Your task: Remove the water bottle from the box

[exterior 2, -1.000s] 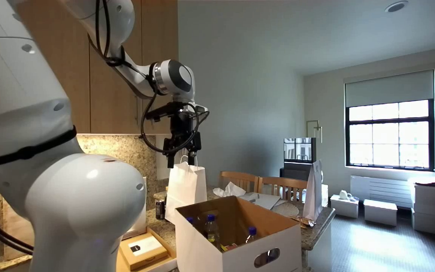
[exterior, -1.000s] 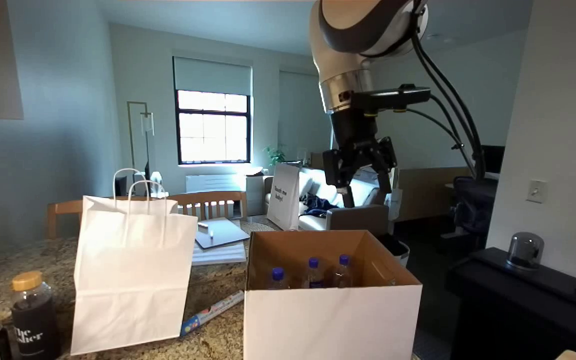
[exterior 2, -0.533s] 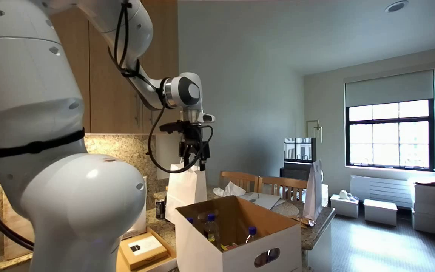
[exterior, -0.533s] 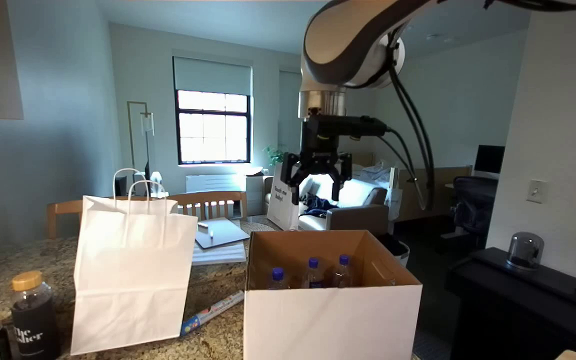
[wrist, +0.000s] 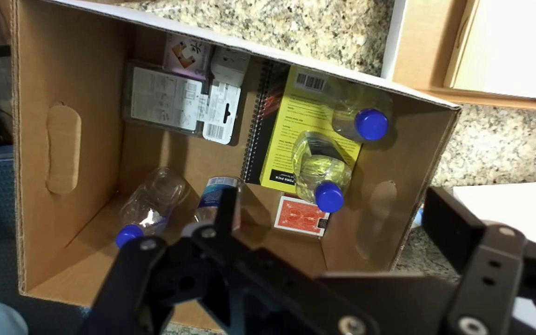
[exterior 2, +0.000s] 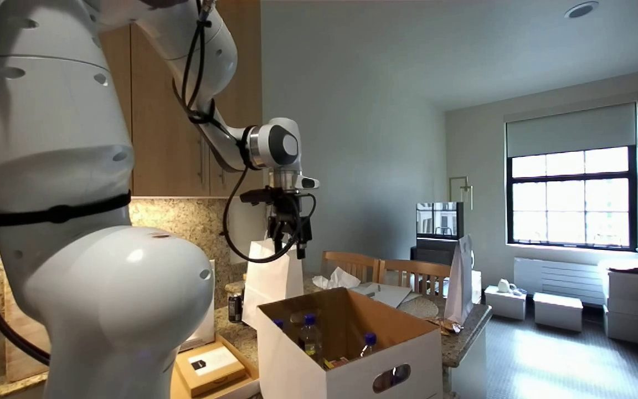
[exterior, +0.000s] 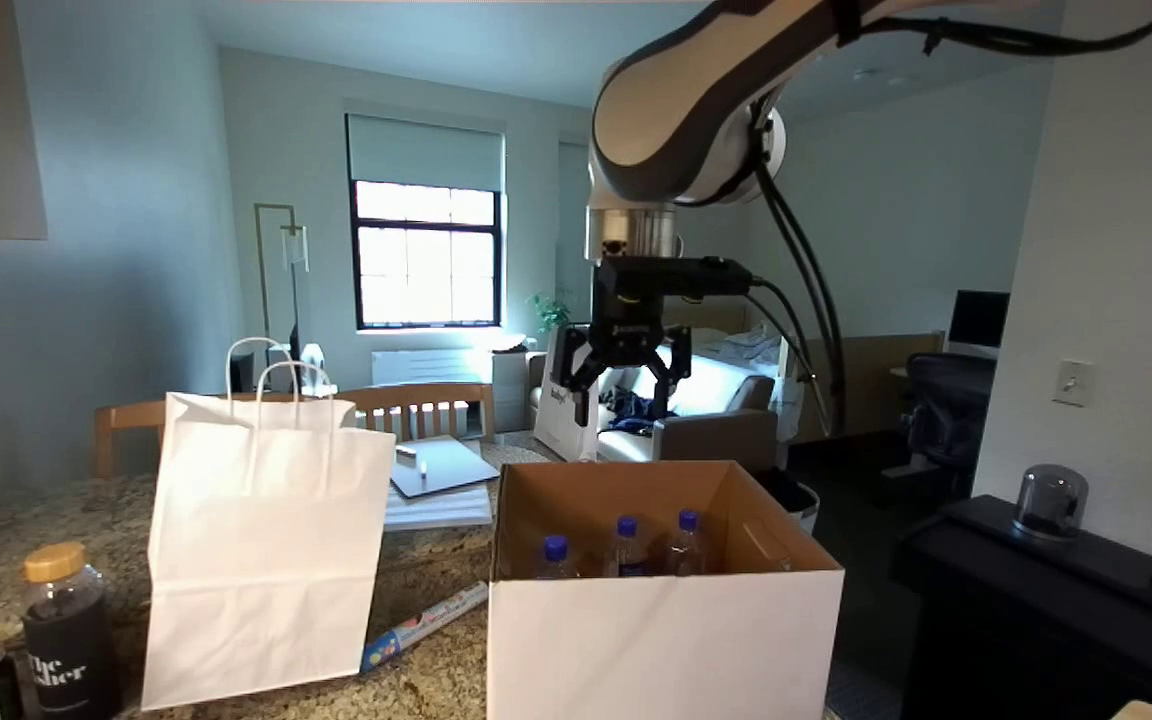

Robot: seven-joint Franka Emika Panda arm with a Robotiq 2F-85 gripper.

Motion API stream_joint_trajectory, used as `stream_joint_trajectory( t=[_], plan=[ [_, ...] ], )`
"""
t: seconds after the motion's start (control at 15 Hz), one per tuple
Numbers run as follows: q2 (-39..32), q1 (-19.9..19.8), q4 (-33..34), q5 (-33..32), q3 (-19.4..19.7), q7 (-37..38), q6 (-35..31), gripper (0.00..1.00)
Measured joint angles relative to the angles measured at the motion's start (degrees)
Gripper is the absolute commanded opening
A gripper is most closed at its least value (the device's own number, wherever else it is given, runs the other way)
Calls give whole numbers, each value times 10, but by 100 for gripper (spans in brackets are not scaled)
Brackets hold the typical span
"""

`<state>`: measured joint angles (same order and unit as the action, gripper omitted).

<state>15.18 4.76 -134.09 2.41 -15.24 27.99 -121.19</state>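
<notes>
Jaws wide apart, nothing held, up higher than box (exterior: 666, 650). Blue-capped water bottles (wrist: 321, 170) stand inside.

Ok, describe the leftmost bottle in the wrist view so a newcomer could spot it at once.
In the wrist view, find the open cardboard box, then the oval handle cutout in its left wall. Below and right of that is a clear bottle, its blue cap toward the picture's lower left. No label shows on it, unlike the blue-labelled bottle beside it.
</notes>
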Motion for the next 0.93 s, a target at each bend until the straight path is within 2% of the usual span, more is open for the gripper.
stream_joint_trajectory(
  t=[0.47, 0.93],
  plan=[
    [-187, 3, 82, -10, 28, 1, -35, 100],
    [-332, 52, 168, -10, 58, 1, -43, 100]
  ],
)
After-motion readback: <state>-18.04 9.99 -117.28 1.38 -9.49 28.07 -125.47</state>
